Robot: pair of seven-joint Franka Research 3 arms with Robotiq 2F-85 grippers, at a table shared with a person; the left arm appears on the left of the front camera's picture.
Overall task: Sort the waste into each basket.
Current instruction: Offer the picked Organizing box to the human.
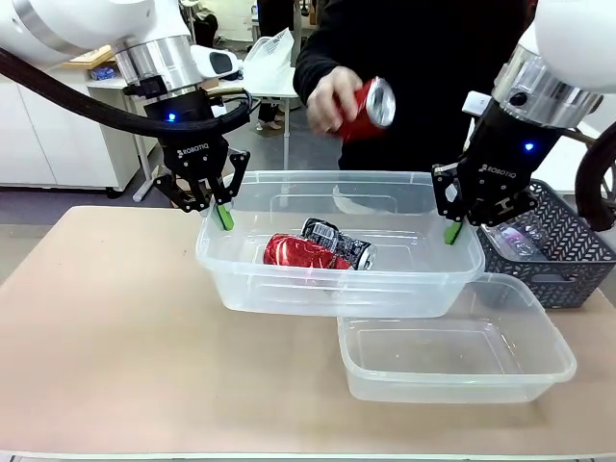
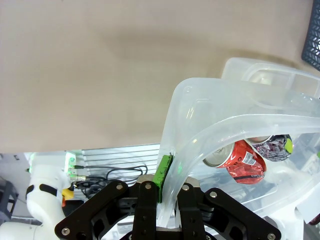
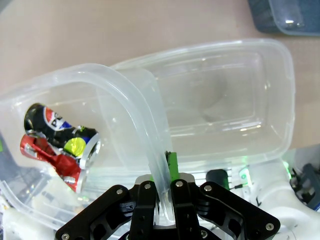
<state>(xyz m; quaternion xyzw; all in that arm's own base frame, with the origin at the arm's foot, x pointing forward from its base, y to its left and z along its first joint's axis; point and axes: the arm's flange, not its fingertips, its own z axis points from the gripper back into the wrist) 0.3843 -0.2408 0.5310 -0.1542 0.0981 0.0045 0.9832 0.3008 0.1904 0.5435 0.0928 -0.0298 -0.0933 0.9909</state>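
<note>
**Tub held up for the next can**

The left tool [image 1: 223, 214] and right tool [image 1: 452, 231] are each clamped on the rim at opposite ends of a tub [image 1: 337, 289], holding it seemingly clear of the counter [image 1: 144, 337]. Two cans [image 1: 294, 252] lie inside. A person's hand [image 1: 332, 101] holds a red can [image 1: 371, 108] above the far rim. The step looks like catching cans. The next move calls for a level, steady tub under that hand. A second tub [image 1: 452, 375] sits just below.
</note>
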